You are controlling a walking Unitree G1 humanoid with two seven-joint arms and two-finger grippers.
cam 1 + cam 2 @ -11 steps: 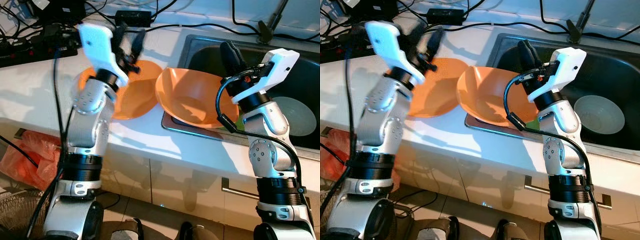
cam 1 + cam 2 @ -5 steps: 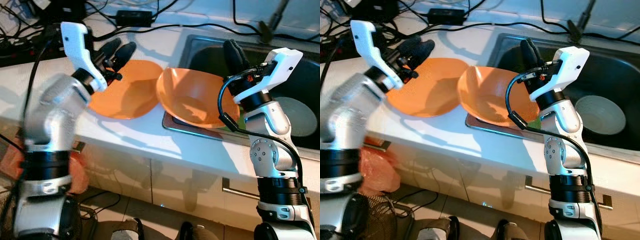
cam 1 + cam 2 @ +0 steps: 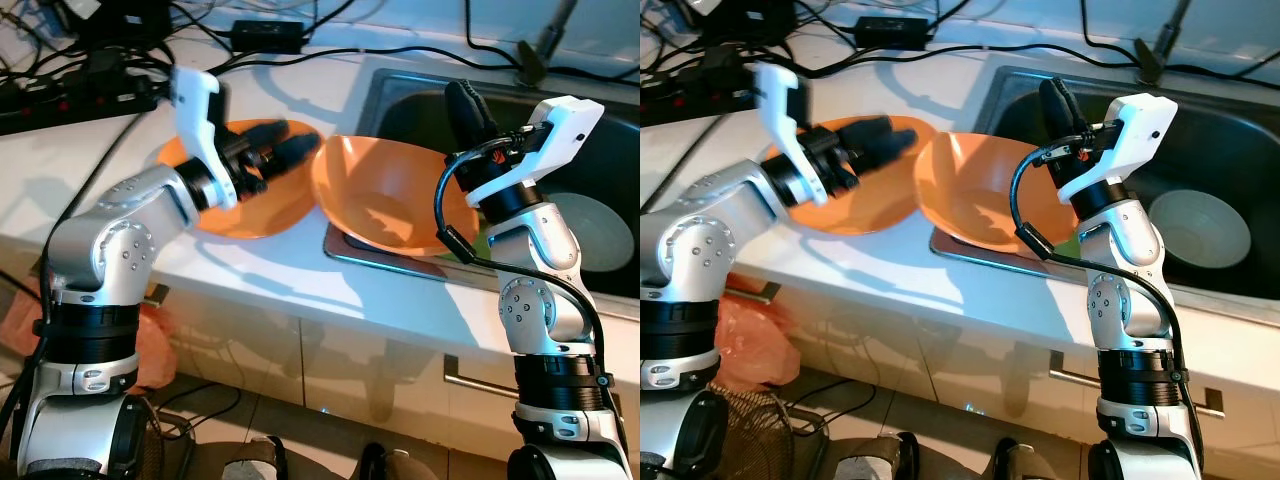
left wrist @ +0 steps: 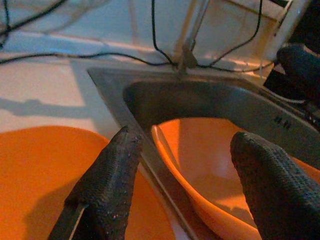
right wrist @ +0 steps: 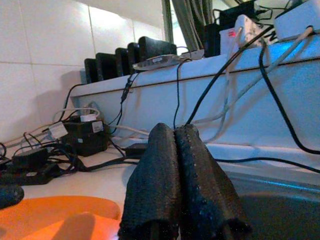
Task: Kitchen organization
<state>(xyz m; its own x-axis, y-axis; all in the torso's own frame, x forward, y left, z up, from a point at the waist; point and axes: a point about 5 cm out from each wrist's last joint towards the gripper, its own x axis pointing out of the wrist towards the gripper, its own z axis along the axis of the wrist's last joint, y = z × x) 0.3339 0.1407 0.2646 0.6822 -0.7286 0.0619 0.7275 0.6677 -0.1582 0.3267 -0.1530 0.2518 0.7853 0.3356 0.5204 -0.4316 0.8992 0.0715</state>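
Two glossy orange bowls are sitting side by side: the flat orange bowl [image 3: 245, 195] on the white counter [image 3: 60, 190], the deeper orange bowl [image 3: 385, 200] tilting on the sink [image 3: 1210, 120] edge. The left gripper [image 4: 187, 170] is hovering over the flat one, fingers spread apart. The right gripper [image 5: 180, 175] is poised above the sink, fingers pressed together. A pale bowl [image 3: 1200, 230] is lying in the basin, partly hidden behind the right arm.

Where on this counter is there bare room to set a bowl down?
Free: the white counter left of the flat orange bowl, and the strip along its front edge. Crowded: the cables at the back, and the sink rim under the tilted orange bowl.
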